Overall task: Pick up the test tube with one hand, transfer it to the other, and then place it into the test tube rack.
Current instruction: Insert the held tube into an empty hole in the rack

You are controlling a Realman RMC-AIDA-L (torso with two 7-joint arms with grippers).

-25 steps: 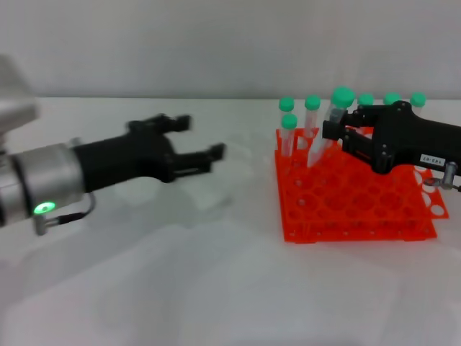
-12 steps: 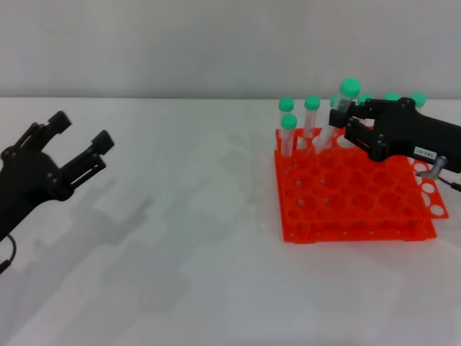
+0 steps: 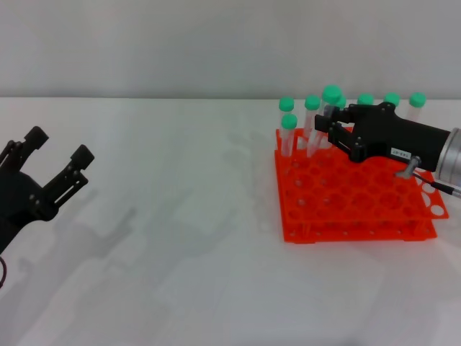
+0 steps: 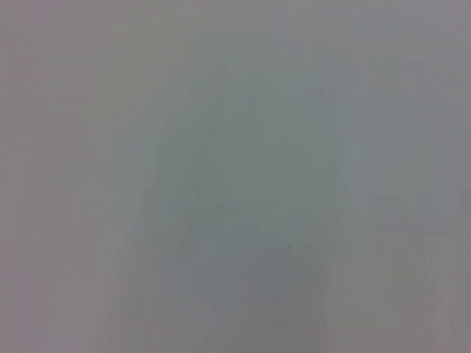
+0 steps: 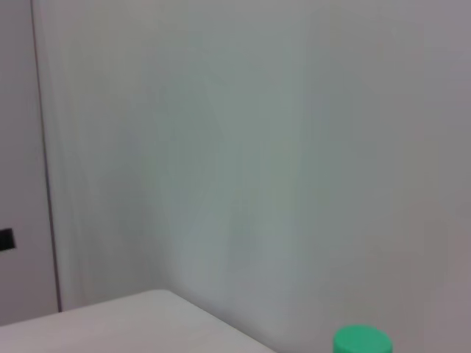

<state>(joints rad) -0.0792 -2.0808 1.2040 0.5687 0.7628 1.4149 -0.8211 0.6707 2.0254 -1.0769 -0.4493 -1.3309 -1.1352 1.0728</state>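
The right gripper [image 3: 330, 128] is over the back-left part of the orange-red test tube rack [image 3: 353, 209], fingers closed on the test tube [image 3: 325, 119], whose green cap sits just above the fingertips while its clear body slants down toward the rack's rear holes. Whether the tube's tip has entered a hole can't be made out; the gripper hides the lower end.

Here's the danger: that tube looks tilted, not plumb. Pushed down like this, the tip could catch on a hole's rim, skid across the top tier, or jam between tiers. Let go too early and it might topple sideways out of the grid.

And it's crowded! Just beside the fingertips, on the side away from the arm, stand three green-capped tubes [image 3: 288, 133], very near the held one. Behind the gripper body, along the rack's back row, four more caps [image 3: 391, 99] poke up. A sideways correction could knock any of these neighbours or rock the rack itself. The holes on the near side of the gripper look free.

The left gripper [image 3: 56, 157] is well apart, across the white table [image 3: 202, 274], fingers spread wide and holding nothing. The right wrist view catches only one green cap [image 5: 360, 341] against the wall.
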